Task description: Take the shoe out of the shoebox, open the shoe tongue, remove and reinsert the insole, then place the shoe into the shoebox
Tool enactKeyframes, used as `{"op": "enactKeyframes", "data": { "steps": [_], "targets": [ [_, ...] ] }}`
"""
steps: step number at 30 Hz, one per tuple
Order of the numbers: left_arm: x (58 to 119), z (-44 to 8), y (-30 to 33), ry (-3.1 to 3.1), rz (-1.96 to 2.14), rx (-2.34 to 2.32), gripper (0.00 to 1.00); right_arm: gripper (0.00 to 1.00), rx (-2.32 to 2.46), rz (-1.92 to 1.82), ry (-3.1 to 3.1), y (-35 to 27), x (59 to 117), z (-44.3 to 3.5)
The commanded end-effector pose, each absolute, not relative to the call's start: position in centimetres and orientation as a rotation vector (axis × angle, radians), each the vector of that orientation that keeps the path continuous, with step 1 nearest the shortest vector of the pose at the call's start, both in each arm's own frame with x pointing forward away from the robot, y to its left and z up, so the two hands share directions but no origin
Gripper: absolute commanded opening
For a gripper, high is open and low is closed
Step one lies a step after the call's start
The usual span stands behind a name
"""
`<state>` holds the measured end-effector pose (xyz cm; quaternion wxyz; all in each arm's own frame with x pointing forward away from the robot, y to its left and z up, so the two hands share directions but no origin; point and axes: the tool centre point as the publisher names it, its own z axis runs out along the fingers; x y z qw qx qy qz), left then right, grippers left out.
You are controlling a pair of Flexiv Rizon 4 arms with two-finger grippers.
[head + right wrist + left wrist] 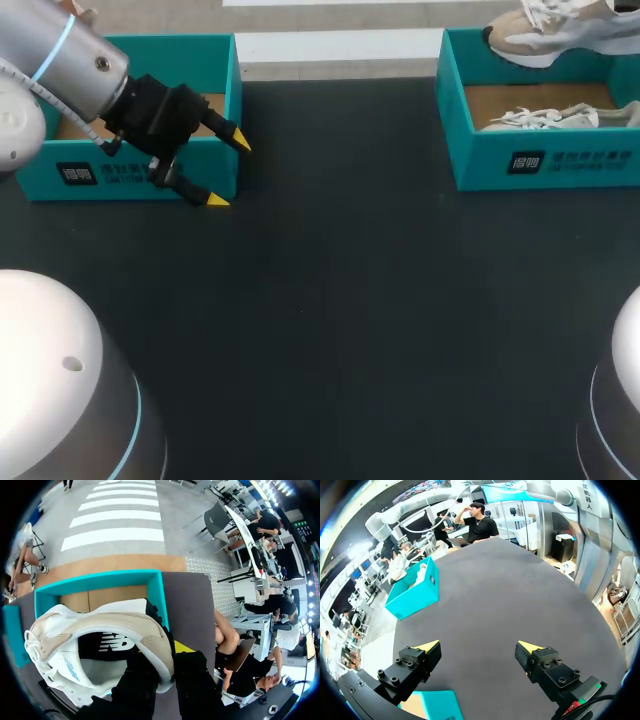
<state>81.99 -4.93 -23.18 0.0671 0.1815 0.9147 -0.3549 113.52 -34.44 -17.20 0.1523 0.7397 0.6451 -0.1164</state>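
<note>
Shoe (100, 630) held over right shoebox (100, 577); left end effector (228, 170) open

1. Right end effector (166, 656). You have it clamped on the shoe's heel collar. One finger sits inside the opening and the other outside, with a single yellow tip showing beside the heel.

2. Shoe (560, 30). Beige and white sneaker with a dark lining. In the right wrist view its sole side faces away from you and its toe points to the left of the fingers. It hangs over the cardboard floor of the right shoebox. In the head view it sits at that box's far rim.

3. Right shoebox (540, 160). Teal, open-topped, at the far right of the table (330, 300).

4. Second shoe (555, 118). Pale, laces showing, lying inside the right shoebox against its near wall.

5. Left end effector (478, 647). Your fingers stand wide apart with nothing between them. They hover at the near right corner of the left shoebox (60, 175), pointing toward the middle of the table. A teal corner of that box shows just under the fingers in the left wrist view.

6. Left shoebox. Teal, at the far left of the table, well apart from the right one.
</note>
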Motion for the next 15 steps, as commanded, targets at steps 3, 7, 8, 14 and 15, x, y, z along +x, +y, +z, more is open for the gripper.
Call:
{"op": "enactKeyframes", "data": {
  "steps": [3, 7, 8, 14, 15],
  "targets": [
    [82.0, -23.2, -4.9, 2.758, -1.067, 0.547, 1.0, 0.0, 2.143, -0.345, 1.816, -34.7, 114.3, -18.9],
    [82.0, -23.2, -4.9, 2.758, -1.067, 0.547, 1.0, 0.0, 2.177, -0.338, 1.799, -34.8, 114.5, -20.4],
    [82.0, -23.2, -4.9, 2.758, -1.067, 0.547, 1.0, 0.0, 2.176, -0.338, 1.791, -34.7, 114.6, -20.8],
    [82.0, -23.2, -4.9, 2.758, -1.067, 0.547, 1.0, 0.0, 2.179, -0.371, 1.809, -34.8, 114.9, -23.1],
    [82.0, -23.2, -4.9, 2.758, -1.067, 0.547, 1.0, 0.0, 2.179, -0.374, 1.793, -34.4, 115.0, -23.0]
  ]
}}
